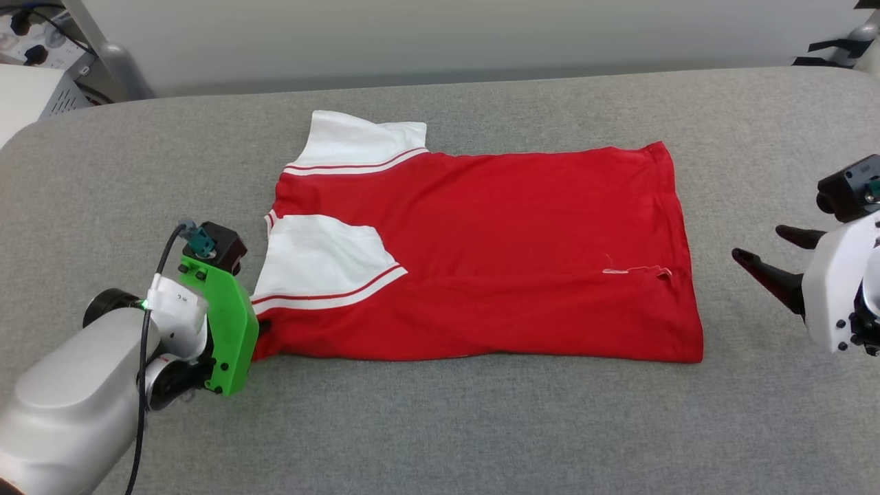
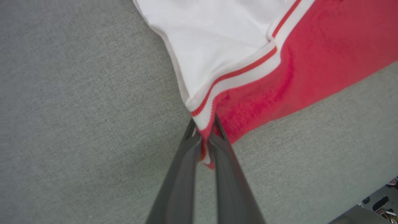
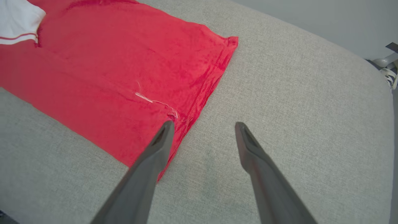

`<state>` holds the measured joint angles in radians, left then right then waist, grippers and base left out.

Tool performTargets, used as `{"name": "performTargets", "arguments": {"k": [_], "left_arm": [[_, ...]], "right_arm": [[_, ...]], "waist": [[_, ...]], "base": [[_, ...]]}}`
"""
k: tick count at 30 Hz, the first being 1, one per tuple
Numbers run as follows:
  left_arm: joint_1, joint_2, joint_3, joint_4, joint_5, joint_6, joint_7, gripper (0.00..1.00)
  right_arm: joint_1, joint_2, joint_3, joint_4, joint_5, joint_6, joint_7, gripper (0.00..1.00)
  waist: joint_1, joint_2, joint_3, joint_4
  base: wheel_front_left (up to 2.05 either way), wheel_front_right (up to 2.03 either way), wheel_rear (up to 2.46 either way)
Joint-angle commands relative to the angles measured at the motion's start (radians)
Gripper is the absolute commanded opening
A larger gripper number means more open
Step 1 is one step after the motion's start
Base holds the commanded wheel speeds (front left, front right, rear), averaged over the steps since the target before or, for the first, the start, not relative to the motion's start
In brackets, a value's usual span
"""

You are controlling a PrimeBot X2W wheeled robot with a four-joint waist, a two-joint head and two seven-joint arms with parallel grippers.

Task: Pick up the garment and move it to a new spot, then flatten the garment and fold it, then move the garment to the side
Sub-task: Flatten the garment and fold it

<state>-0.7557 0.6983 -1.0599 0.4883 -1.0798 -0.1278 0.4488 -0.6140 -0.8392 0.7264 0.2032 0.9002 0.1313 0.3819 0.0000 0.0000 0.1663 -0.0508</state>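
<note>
The garment (image 1: pixel 495 254) is a red T-shirt with white, red-striped sleeves, lying folded lengthwise and flat on the grey padded table (image 1: pixel 440 426), collar end to the left. My left gripper (image 2: pixel 203 124) is shut on the garment's (image 2: pixel 311 62) near left corner, where the sleeve trim meets the red cloth; in the head view this gripper (image 1: pixel 262 330) is mostly hidden behind its green mount. My right gripper (image 1: pixel 756 242) stands open just off the hem at the right end. In the right wrist view it (image 3: pixel 204 123) hovers with one finger over the garment's (image 3: pixel 108 77) hem edge, holding nothing.
The table's far edge and rounded corners run along a pale wall. Grey equipment with cables (image 1: pixel 34 48) stands beyond the far left corner. Bare grey surface lies in front of the garment and to both sides.
</note>
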Motion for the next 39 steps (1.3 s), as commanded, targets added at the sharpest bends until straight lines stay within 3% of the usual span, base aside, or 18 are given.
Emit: {"name": "performTargets", "arguments": {"k": [1,6,12,28,29,30,39], "left_arm": [[-0.011,0.009,-0.002,-0.014,0.019,-0.003,-0.008,0.00],[-0.024,0.019,-0.011,-0.067,0.043,0.000,-0.017,0.00],[-0.041,0.011,-0.011,-0.111,0.060,0.020,-0.020,0.00],[-0.073,0.005,-0.004,-0.133,0.086,0.042,-0.046,0.00],[-0.068,0.005,-0.005,-0.130,0.085,0.042,-0.049,0.00],[-0.064,0.005,-0.006,-0.126,0.084,0.041,-0.051,0.00],[0.025,0.030,-0.004,-0.110,0.047,0.040,-0.103,0.00]], "right_arm": [[-0.015,-0.003,0.008,-0.013,0.023,-0.001,0.044,1.00],[-0.033,0.001,0.023,-0.004,0.064,-0.001,0.200,1.00],[-0.024,0.063,0.039,0.061,0.063,-0.001,0.270,1.00],[0.027,0.214,0.174,0.270,0.048,-0.001,0.198,1.00],[0.025,0.216,0.181,0.269,0.054,-0.001,0.179,0.47],[0.023,0.218,0.186,0.268,0.059,-0.001,0.167,0.01],[0.024,0.169,0.211,0.225,0.096,-0.001,0.041,0.00]], "waist": [[0.0000,0.0000,0.002,0.001],[0.0000,0.0000,0.020,0.015],[0.0000,0.0000,0.058,0.035],[0.0000,0.0000,0.141,0.068],[0.0000,0.0000,0.136,0.066],[0.0000,0.0000,0.129,0.064],[0.0000,0.0000,0.028,0.029]], "base": [[0.00,0.00,0.00],[0.00,0.00,0.00],[0.00,0.00,0.00],[0.00,0.00,0.00],[0.00,0.00,0.00],[0.00,0.00,0.00],[0.00,0.00,0.00]]}}
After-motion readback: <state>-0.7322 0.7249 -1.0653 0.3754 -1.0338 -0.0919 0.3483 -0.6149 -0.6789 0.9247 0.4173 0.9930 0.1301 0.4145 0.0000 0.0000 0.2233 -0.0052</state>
